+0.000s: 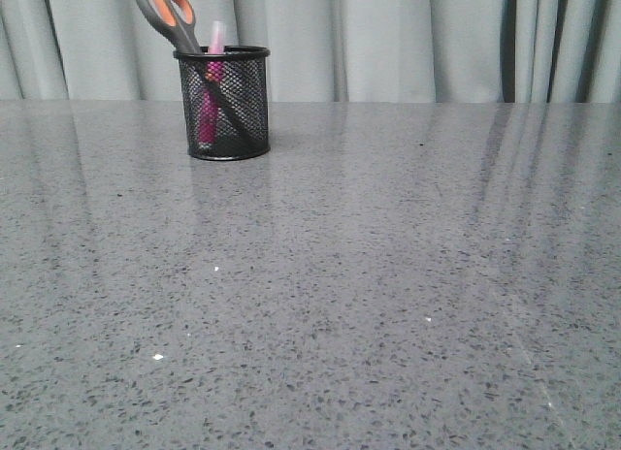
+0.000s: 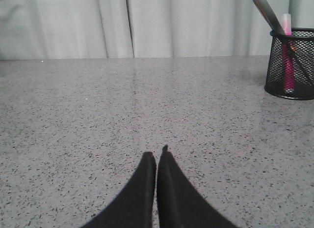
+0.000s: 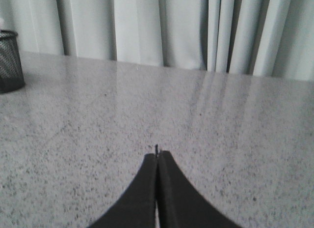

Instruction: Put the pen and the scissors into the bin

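The black mesh bin [image 1: 223, 103] stands upright at the far left of the grey table. The pink pen [image 1: 210, 91] stands inside it with its whitish cap above the rim. The scissors [image 1: 167, 14] lean inside it too, blades down, grey and orange handles sticking out to the upper left. The bin also shows in the left wrist view [image 2: 290, 65] with pen [image 2: 287, 66] and scissors [image 2: 267, 12], and partly in the right wrist view [image 3: 10, 62]. My left gripper [image 2: 157, 156] and my right gripper [image 3: 157, 158] are shut and empty, low over bare table, well away from the bin.
Pale grey curtains [image 1: 408, 38] hang behind the table's far edge. The speckled grey tabletop [image 1: 369, 275] stretches across the whole front view. No arm shows in the front view.
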